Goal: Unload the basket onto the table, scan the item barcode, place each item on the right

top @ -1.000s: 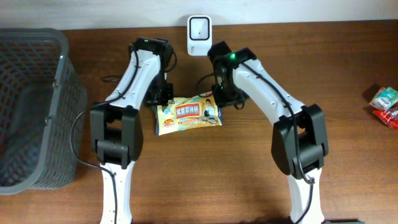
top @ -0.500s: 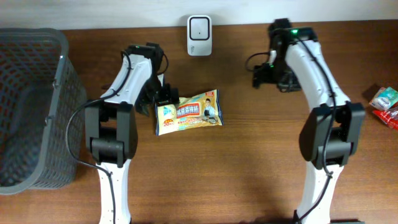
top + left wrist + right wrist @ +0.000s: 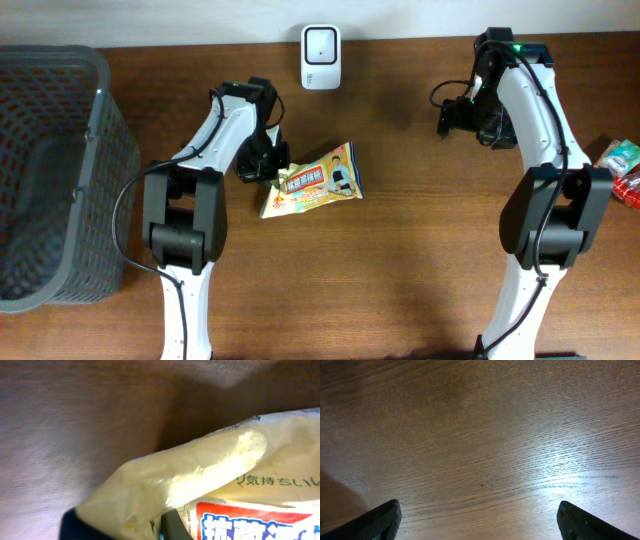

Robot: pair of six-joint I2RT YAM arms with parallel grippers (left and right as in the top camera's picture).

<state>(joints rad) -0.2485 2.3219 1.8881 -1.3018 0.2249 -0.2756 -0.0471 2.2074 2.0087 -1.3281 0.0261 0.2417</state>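
From overhead, you'll find the print on the packet [image 3: 312, 180] too small to read, and the left jaws at its left corner hidden under the arm. Up close it's blurred, cropped right and below. Far left of it, the basket [image 3: 100, 130] runs off-frame.

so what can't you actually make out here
Barcode on the yellow plastic packet: no view shows it; overhead sees only the printed front, too small to read.
Left gripper: fingertips hidden under its own wrist overhead; the left wrist view is half filled by blurred packet.
Red and green packs: cut off by the overhead's right edge.
Grey mesh basket: cut by the left edge.
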